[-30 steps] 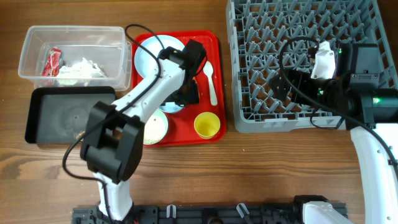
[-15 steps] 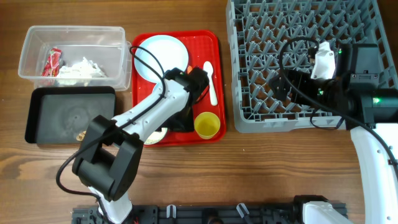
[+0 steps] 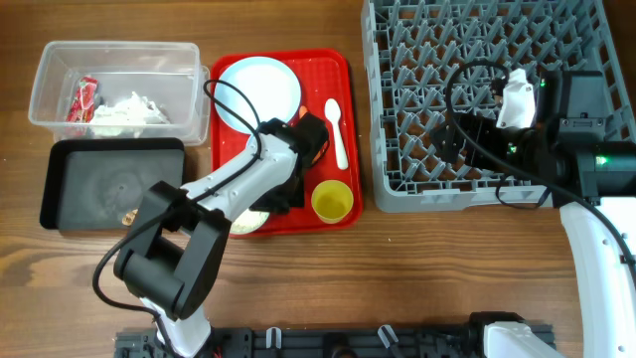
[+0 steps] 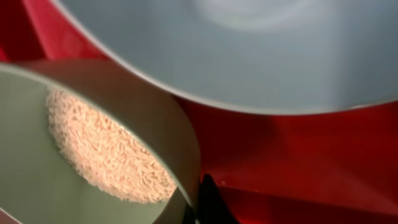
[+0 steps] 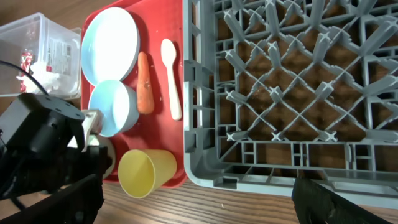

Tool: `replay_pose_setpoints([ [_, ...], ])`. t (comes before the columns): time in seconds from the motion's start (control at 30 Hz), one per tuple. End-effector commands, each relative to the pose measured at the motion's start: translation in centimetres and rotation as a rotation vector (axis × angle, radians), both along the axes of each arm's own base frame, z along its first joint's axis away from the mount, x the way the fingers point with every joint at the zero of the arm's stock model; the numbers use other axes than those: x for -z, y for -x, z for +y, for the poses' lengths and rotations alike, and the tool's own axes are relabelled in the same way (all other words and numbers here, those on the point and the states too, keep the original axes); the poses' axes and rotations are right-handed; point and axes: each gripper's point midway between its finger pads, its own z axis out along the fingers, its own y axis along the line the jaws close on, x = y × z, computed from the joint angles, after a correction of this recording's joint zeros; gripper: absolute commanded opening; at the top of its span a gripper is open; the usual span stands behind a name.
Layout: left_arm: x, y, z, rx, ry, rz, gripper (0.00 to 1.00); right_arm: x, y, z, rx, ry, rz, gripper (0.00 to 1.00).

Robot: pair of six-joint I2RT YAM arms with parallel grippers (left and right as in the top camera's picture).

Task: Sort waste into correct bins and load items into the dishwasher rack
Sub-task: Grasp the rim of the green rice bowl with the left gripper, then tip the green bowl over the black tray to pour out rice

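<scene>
My left gripper [image 4: 198,202] is shut on the rim of the pale green bowl [image 4: 180,155], which holds white rice grains [image 4: 106,149]; the light blue bowl [image 4: 249,50] sits just beyond it. From overhead, that gripper [image 3: 283,194] is low over the red tray beside the green bowl [image 3: 248,221]. The plate [image 3: 258,92], white spoon [image 3: 336,129] and yellow cup [image 3: 331,201] lie on the tray. A carrot [image 5: 144,82] lies between the blue bowl [image 5: 112,107] and the spoon [image 5: 172,78]. My right gripper [image 5: 199,208] stands open over the dishwasher rack.
The clear tub [image 3: 114,60] at the far left holds a red-and-white wrapper [image 3: 84,99] and a crumpled tissue [image 3: 129,111]. Below it, the black tray [image 3: 99,184] has a small brown bit [image 3: 129,214] at its front edge. The red tray [image 3: 333,70] lies between the bins and the rack.
My left gripper has moved toward the tray's front and closed on the pale green bowl's rim. The right arm has not moved.
</scene>
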Motion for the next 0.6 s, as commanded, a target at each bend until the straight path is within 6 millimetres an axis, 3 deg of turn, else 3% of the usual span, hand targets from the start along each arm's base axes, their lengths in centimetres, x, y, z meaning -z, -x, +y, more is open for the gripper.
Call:
replay_pose_setpoints([
  [0.0, -5.1, -1.5, -0.7, -0.021, 0.059, -0.092, 0.04, -0.4, -0.4, -0.2, -0.006, 0.013, -0.016, 0.99],
  [0.1, -10.4, -3.1, -1.4, 0.0, 0.156, -0.249, 0.04, -0.4, -0.3, -0.2, -0.005, 0.013, -0.014, 1.0],
  [0.13, -11.3, -3.2, -1.0, -0.011, 0.169, -0.274, 0.04, -0.4, -0.3, -0.2, -0.006, 0.013, -0.014, 1.0],
  [0.2, -13.2, -3.5, 0.8, -0.066, 0.191, -0.327, 0.04, -0.3, -0.2, -0.2, -0.006, 0.013, -0.01, 1.0],
  [0.27, -15.1, -4.5, 4.2, -0.136, 0.233, -0.38, 0.04, -0.3, -0.2, -0.2, -0.005, 0.013, -0.01, 1.0],
  [0.47, -16.0, -8.9, 13.3, -0.269, 0.62, -0.452, 0.04, -0.4, -0.3, -0.2, -0.006, 0.013, -0.011, 1.0],
  [0.57, -15.2, -9.5, 17.6, -0.341, 0.773, -0.484, 0.04, -0.2, -0.1, -0.2, -0.005, 0.013, -0.002, 1.0],
])
